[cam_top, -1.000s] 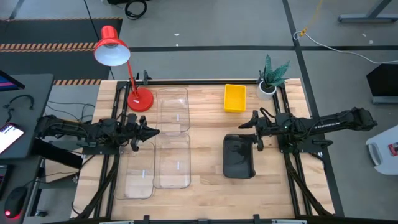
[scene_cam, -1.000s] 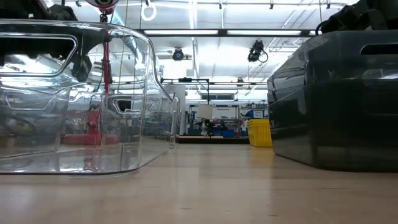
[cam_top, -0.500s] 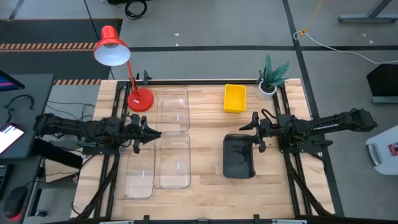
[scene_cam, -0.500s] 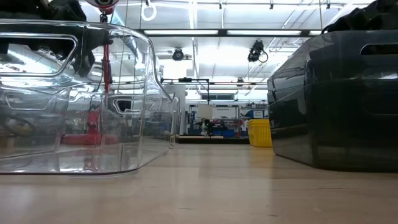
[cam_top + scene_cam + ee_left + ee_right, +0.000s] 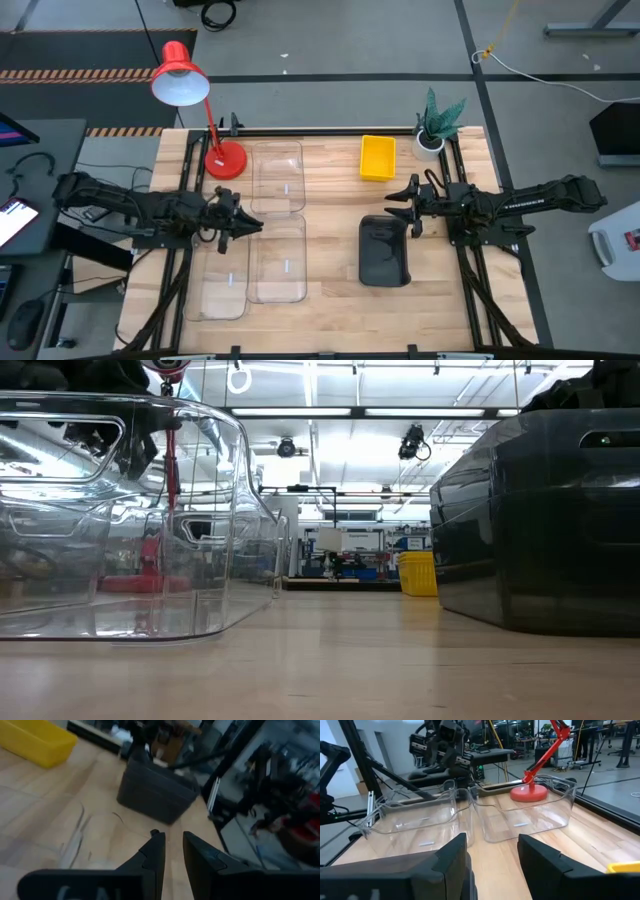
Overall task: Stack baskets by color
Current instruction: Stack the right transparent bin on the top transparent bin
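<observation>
Overhead, the left gripper (image 5: pixel 243 222) hangs over the clear transparent rectangular baskets (image 5: pixel 276 258) beside the red desk lamp (image 5: pixel 225 160) — fingers slightly parted, holding nothing. Farther from the lamp, the right gripper (image 5: pixel 400 205) hovers unclenched and empty at the dark grey plastic basket stack (image 5: pixel 383 251); the small yellow basket (image 5: pixel 377 157) sits beyond. Low view — clear walls (image 5: pixel 120 520), grey stack (image 5: pixel 540 520).

We find almost nothing to read here. The right arm (image 5: pixel 540 197) carries pale lettering along its length in the high view, too small for us to make out. The left gripper (image 5: pixel 170 851) shows blurred grey marks, illegible too.
</observation>
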`<action>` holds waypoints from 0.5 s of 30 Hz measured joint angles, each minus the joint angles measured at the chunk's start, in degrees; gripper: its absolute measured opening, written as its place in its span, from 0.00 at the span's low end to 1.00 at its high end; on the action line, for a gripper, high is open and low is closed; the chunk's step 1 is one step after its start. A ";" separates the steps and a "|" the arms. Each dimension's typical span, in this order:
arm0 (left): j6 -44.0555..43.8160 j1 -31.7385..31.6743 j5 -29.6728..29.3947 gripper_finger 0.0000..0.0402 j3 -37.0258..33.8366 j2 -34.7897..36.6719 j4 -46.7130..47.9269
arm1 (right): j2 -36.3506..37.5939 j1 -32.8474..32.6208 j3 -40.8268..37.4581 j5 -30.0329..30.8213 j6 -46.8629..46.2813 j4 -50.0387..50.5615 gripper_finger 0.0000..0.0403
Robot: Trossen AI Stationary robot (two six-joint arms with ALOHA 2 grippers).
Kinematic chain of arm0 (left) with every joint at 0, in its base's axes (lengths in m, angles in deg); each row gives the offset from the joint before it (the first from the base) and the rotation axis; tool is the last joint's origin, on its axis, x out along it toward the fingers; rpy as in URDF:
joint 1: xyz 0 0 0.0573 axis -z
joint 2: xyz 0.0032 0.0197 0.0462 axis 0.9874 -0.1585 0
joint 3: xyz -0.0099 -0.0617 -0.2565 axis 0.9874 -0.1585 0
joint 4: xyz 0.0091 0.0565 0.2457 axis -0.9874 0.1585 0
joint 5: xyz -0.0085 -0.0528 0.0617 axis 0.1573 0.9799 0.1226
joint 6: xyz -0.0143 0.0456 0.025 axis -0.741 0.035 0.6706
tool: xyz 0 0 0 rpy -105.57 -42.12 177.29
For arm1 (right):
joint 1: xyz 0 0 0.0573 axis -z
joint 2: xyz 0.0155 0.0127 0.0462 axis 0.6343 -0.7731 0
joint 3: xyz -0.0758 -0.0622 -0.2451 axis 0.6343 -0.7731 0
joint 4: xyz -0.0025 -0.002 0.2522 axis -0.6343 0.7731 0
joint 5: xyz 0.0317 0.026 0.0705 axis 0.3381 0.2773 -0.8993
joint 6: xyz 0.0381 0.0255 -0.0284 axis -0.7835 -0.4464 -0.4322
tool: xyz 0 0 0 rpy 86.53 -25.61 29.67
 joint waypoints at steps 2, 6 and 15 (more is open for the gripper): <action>0.02 1.19 -0.23 0.18 2.19 -2.14 2.93 | 0.00 0.00 0.00 0.00 0.00 0.01 0.45; 0.20 3.30 -1.14 0.18 5.39 -7.14 5.81 | 0.00 0.00 0.00 0.00 0.00 0.01 0.45; 0.89 8.96 -1.55 0.18 11.06 -17.16 5.84 | 0.00 0.00 0.00 -0.02 -0.02 0.03 0.45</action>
